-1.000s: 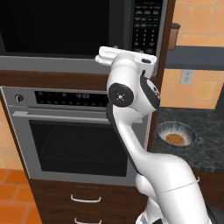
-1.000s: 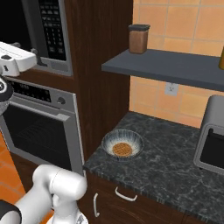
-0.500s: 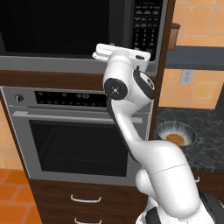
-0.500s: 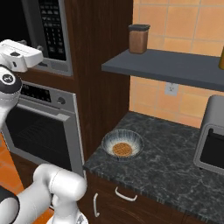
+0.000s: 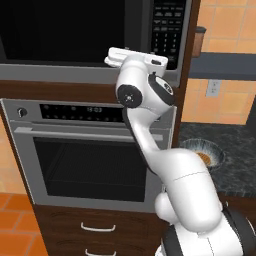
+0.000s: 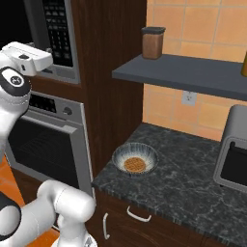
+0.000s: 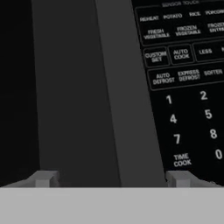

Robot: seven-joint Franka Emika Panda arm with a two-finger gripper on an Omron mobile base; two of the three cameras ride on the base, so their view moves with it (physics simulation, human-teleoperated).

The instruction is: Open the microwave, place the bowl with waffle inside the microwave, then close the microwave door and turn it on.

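The microwave (image 5: 75, 70) sits high in the wooden cabinet with its dark microwave door (image 5: 65, 30) shut. My gripper (image 7: 111, 179) is open right in front of it. The two fingertips (image 7: 43, 178) stand wide apart, either side of the grey upright strip (image 7: 100, 87) between the door glass and the keypad (image 7: 188, 87). Nothing is held. In the base views my white hand (image 5: 134, 57) points at the microwave's lower right part, beside the keypad (image 6: 55, 29). The striped bowl (image 6: 135, 159) rests on the dark counter to the right, with the waffle (image 6: 134, 164) inside it. The bowl (image 5: 202, 152) is partly behind my arm.
A silver oven (image 5: 90, 150) with a bar handle is below the microwave. A grey wall shelf (image 6: 193, 72) carries a brown jar (image 6: 153, 42). A toaster oven (image 6: 234, 149) stands at the right end of the granite counter (image 6: 193, 183). Drawers lie under the counter.
The arm has risen and my hand has moved a little up and closer to the microwave's front. The bowl has not moved.
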